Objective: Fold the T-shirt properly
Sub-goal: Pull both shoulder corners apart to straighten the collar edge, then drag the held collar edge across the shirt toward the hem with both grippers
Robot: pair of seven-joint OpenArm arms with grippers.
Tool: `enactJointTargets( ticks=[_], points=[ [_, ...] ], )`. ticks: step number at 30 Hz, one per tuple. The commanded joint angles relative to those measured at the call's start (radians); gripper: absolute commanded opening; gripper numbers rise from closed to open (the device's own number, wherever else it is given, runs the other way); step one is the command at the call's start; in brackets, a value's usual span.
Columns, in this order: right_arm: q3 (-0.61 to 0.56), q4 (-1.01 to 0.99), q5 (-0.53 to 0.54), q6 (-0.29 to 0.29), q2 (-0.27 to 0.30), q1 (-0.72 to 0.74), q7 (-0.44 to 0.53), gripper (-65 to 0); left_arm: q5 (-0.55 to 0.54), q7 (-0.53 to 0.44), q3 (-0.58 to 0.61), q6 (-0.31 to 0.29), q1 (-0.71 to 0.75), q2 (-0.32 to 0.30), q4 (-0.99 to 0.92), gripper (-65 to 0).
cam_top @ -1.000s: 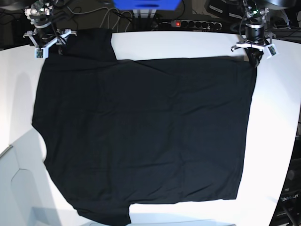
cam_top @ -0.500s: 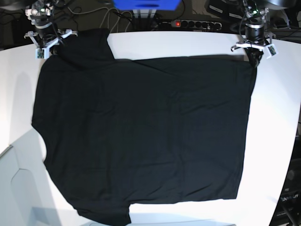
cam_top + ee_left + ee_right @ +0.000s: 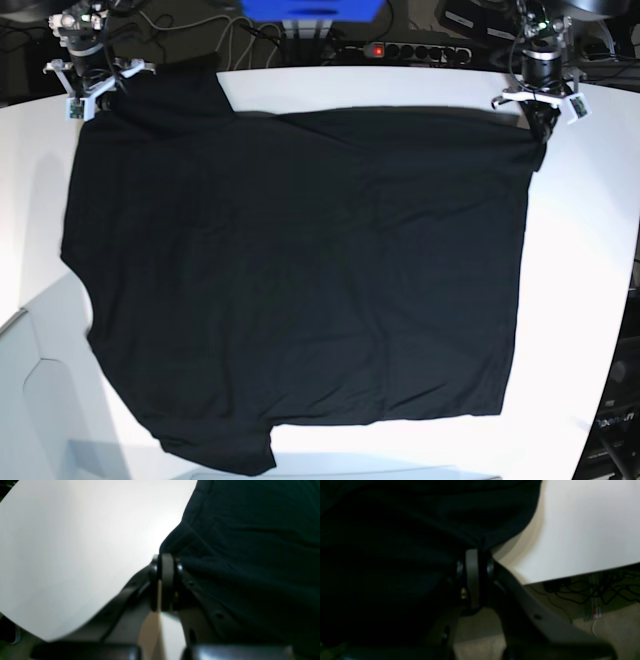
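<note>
The T-shirt (image 3: 300,280) lies spread across the white table (image 3: 590,300), unfolded. The left gripper (image 3: 167,562) pinches its hem corner; the right gripper (image 3: 473,555) seems clamped on the shoulder edge, though it's dim. Probably straightening first; folding comes next.

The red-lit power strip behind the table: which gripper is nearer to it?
Left. The power strip lies behind the table's far edge; the left gripper is at the T-shirt's far-right corner, the right gripper at the more distant far-left corner.

T-shirt (image 3: 300,280) covers table (image 3: 590,300); bare strips left, right.
</note>
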Motion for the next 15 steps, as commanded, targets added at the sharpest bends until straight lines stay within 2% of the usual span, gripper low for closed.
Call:
enactJointTargets(
  ticks=[1, 3, 5, 11, 15],
  points=[
    [0.000, 0.013, -0.010, 0.022, 0.003, -0.010, -0.008, -62.4, -0.003, -0.024, -0.011, -0.001, 0.010, -0.009, 0.021, -64.9],
    [0.000, 0.033, -0.010, 0.054, 0.001, -0.010, -0.012, -62.4, -0.006, -0.024, -0.011, -0.001, 0.010, -0.009, 0.027, -64.9],
    [0.006, 0.059, -0.010, 0.118, -0.007, -0.010, -0.012, -62.4, -0.007, -0.024, -0.011, -0.001, 0.010, -0.009, 0.029, -64.9],
    [0.006, 0.137, -0.010, 0.118, -0.036, -0.006, -0.009, -62.4, -0.010, -0.032, -0.013, 0.001, 0.026, -0.007, 0.055, -64.9],
    [0.006, 0.170, -0.010, 0.118, -0.036, 0.016, -0.012, -62.4, -0.004, -0.026, -0.037, -0.001, 0.029, 0.039, 0.112, -64.9]
  ],
)
